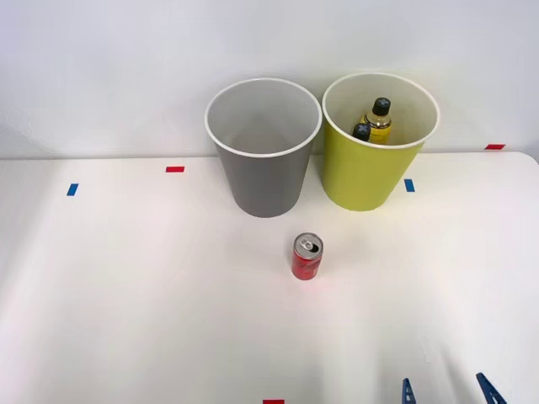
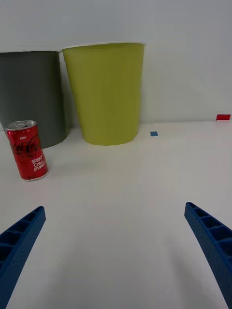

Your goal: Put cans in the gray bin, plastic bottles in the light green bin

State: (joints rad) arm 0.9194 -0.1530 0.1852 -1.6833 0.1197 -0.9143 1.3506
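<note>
A white worktop [image 1: 126, 295] is carrying two tall round bins side by side near its far edge. The gray bin [image 1: 263, 168] is standing to the left of the light green bin [image 1: 366, 172], the two nearly touching. Two plastic bottles [image 1: 377, 118] with black caps are sitting inside the light green bin, one showing amber contents. A small red can [image 1: 306, 257] is standing upright on the worktop, just in front of the gap between the bins. The right claw [image 1: 448, 391] is hovering at the near edge, toward the right corner, its blue ribbed fingers [image 2: 212, 241] spread wide apart and holding nothing. Small red and blue tape marks are dotting the worktop.
</note>
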